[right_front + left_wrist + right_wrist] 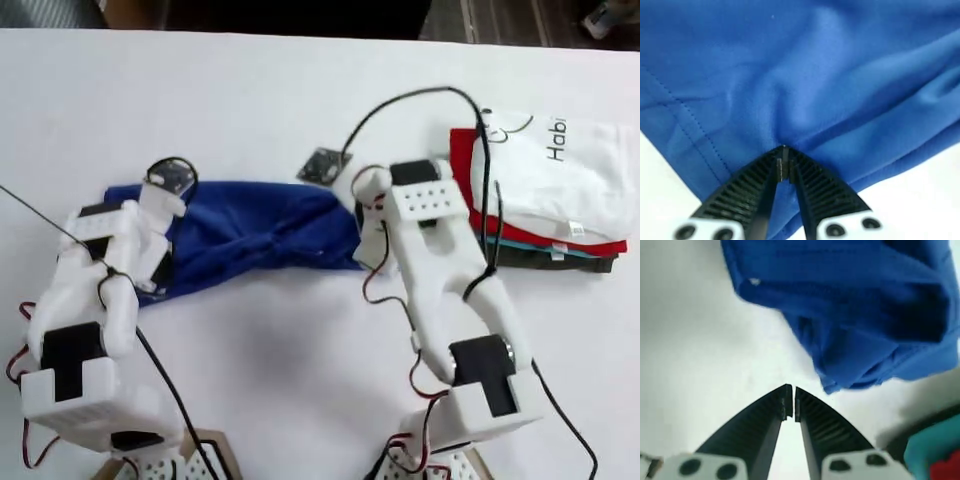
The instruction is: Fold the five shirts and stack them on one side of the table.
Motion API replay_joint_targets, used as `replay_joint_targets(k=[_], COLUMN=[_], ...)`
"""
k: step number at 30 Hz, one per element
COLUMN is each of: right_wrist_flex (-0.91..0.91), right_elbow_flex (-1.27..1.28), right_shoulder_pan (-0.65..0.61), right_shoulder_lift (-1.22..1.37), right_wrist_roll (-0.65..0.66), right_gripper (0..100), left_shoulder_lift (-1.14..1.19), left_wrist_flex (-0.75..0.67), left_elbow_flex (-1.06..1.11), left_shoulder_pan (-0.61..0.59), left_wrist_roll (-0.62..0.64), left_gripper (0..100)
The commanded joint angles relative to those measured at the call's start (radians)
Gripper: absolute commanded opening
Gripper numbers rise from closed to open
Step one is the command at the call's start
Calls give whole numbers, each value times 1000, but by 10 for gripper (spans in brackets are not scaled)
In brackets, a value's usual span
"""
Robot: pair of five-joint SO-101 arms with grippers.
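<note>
A blue shirt [250, 235] lies crumpled in a long bundle across the middle of the white table [250, 90]. My left gripper [160, 268] is at the bundle's left end. In the left wrist view it [783, 162] is shut on a pinch of the blue shirt [815, 75], and the cloth puckers at the tips. My right gripper [360, 240] sits at the bundle's right end. In the right wrist view it [790, 402] is shut over bare table, with the blue shirt [855, 305] just beyond the tips and nothing held.
A stack of folded shirts stands at the right: a white shirt [560, 165] on top, then a red shirt [465, 160] and teal and dark layers [560, 258]. A black cable [420, 95] arches over the right arm. The far and left table areas are bare.
</note>
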Motion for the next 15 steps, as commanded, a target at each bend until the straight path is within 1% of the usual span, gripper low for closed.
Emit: replay_joint_targets(k=[1,5,9,15], right_wrist_flex=[-137,-236,-234,-236], right_elbow_flex=[6,-83,-244,-500], right_shoulder_pan=[-28,-33,-35,-35], right_shoulder_lift=[-21,108,226,318], right_wrist_roll=[-2,-81,-137,-262], right_gripper=[21,21,21,21], left_shoulder_lift=[-2,-2,-2,-2], left_wrist_flex=[-41,-41,-41,-41], left_elbow_flex=[-2,-2,-2,-2], left_shoulder_pan=[-6,-6,-6,-6], left_wrist_roll=[6,6,8,8], left_gripper=[24,24,24,24])
